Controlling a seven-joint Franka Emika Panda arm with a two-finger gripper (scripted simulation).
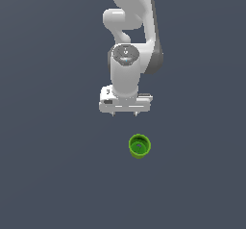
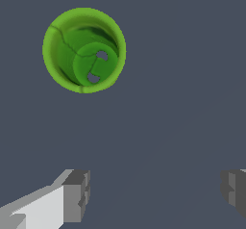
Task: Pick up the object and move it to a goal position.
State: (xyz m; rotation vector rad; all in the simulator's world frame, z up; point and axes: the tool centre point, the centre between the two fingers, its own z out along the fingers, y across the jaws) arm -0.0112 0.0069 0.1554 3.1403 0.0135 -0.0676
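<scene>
Bright green against the dark grey table (image 1: pixel 48 175), the cup (image 1: pixel 139 146) is our landmark. We see it standing upright with its mouth facing up, showing a thicker rim and a darker green inside. In the wrist view we look straight down into the cup (image 2: pixel 84 50) and notice two small grey gaps in its floor. The white arm (image 1: pixel 129 40) hangs above the cup in the exterior view, and its hand (image 1: pixel 124 113) points downward, near the cup but clear of it. The hand (image 2: pixel 153 189) is released, its two grey fingers (image 2: pixel 77 194) spread wide apart, with nothing between them and the cup off to one side.
</scene>
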